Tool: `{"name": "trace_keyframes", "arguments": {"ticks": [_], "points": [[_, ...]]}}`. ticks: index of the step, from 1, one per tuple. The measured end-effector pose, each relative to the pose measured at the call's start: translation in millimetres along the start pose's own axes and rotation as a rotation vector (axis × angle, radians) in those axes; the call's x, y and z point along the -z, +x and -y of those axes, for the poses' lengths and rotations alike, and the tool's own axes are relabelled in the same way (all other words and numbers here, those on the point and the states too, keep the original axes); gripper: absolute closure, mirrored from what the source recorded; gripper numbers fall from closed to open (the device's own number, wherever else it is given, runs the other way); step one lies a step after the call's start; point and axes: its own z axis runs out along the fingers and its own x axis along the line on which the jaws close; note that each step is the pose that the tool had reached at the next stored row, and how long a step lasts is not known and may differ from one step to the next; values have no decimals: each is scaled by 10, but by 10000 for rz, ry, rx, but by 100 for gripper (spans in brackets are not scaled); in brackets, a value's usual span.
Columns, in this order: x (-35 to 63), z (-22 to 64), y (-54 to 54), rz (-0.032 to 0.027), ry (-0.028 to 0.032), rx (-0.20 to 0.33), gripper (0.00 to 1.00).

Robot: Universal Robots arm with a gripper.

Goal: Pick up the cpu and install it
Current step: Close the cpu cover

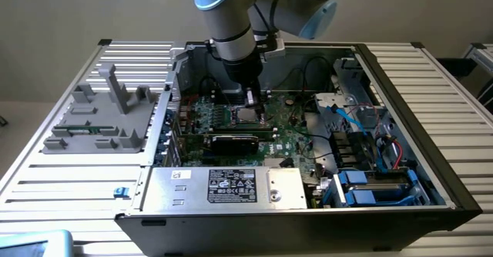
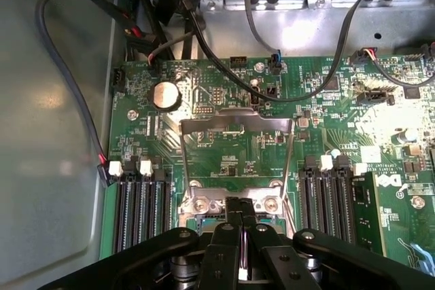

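Note:
The cpu point(image 1: 246, 116) shows as a small silver square lying flat in the socket area of the green motherboard point(image 1: 289, 136), inside the open computer case. My gripper point(image 1: 251, 100) points down at a slant just above it; whether it touches the chip is unclear. In the wrist view the black fingers point(image 2: 231, 236) stand close together with only a thin slit between them, over the socket's metal hinge point(image 2: 204, 205). The socket's load frame point(image 2: 238, 125) is swung up and open. The fingers hide the cpu in that view.
Black memory slots point(image 2: 139, 202) flank the socket on both sides. Black cables point(image 2: 299, 86) loop over the board near a coin battery point(image 2: 166, 94). A black card point(image 1: 235, 141), a silver power supply point(image 1: 223, 186) and blue drive bays point(image 1: 370, 187) crowd the case. A grey fixture point(image 1: 104, 115) sits on the exterior view's left.

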Motion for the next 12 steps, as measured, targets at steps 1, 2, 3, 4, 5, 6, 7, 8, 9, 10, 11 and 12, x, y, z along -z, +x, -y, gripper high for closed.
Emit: {"name": "trace_keyframes", "arguments": {"ticks": [1, 2, 3, 4, 5, 6, 7, 8, 9, 10, 11, 12], "points": [[0, 0, 0, 2, -6, -1, 89], [-2, 0, 0, 1, -24, 0, 89], [-4, 1, 0, 0, -49, 1, 89], [-7, 2, 0, 0, -73, 2, 89], [-10, 3, 0, -2, -105, 2, 89], [-11, 5, -1, -2, -132, 3, 89], [-14, 8, -1, -2, -149, 3, 89], [-16, 13, -1, -4, -168, 3, 89], [-17, 21, -1, -5, -189, 4, 89], [-20, 27, -1, -7, -209, 4, 89], [-22, 31, -1, -7, -225, 4, 89], [-25, 35, -2, -7, -239, 4, 89]]}}
